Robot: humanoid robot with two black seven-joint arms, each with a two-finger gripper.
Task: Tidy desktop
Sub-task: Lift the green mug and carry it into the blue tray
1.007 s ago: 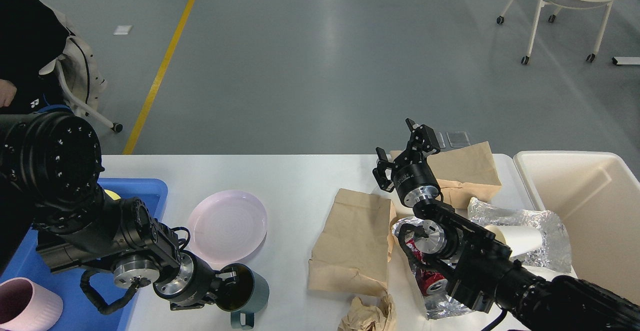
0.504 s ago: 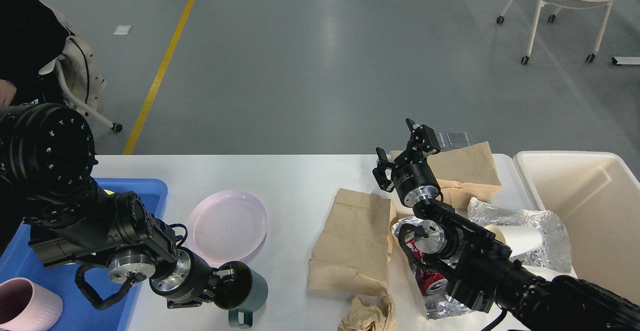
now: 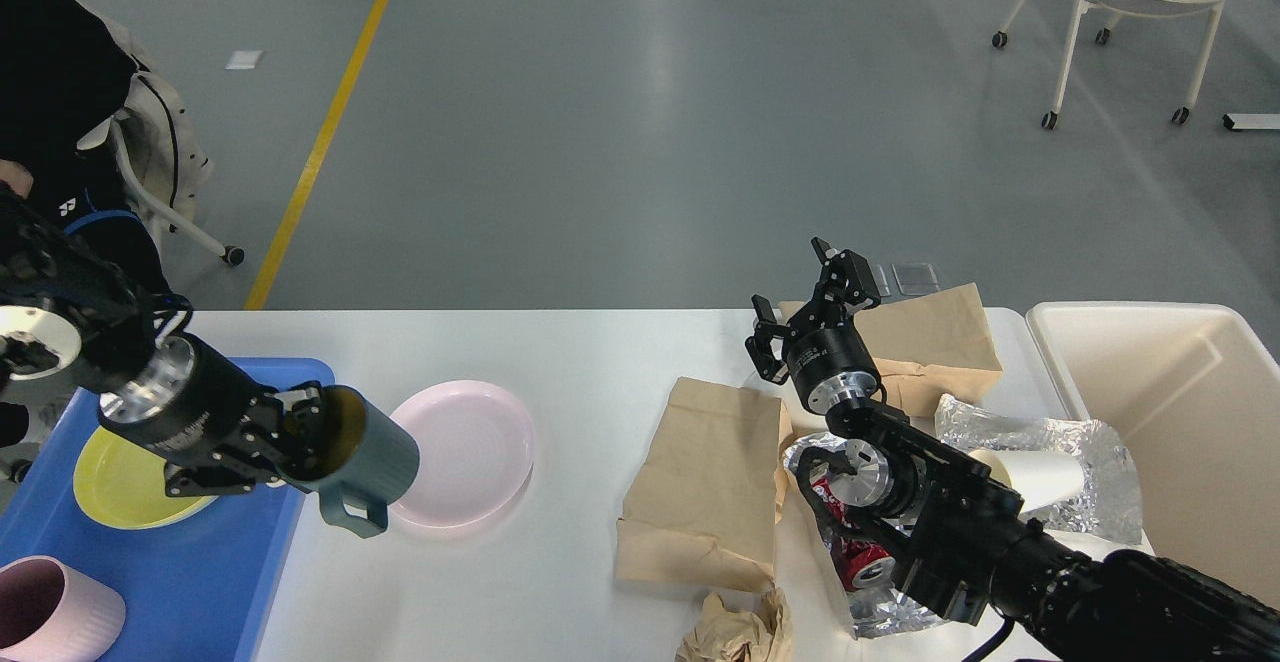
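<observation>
While left gripper [image 3: 300, 432] clamps dark teal mug [image 3: 355, 457] by its rim above white desktop [image 3: 580, 362], blue tray [image 3: 215, 582] beneath it holding yellow plate [image 3: 125, 492] and pink cup [image 3: 50, 612], right gripper [image 3: 805, 307] spread wide, cream bin [image 3: 1180, 422] to its right.

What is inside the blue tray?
In the blue tray lie a yellow plate and a pink cup. The left arm hides part of the plate and tray.

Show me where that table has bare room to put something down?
The desktop is bare between the pink plate and the flat paper bag, and along its far edge. The right end is crowded with bags, foil and a cup.
</observation>
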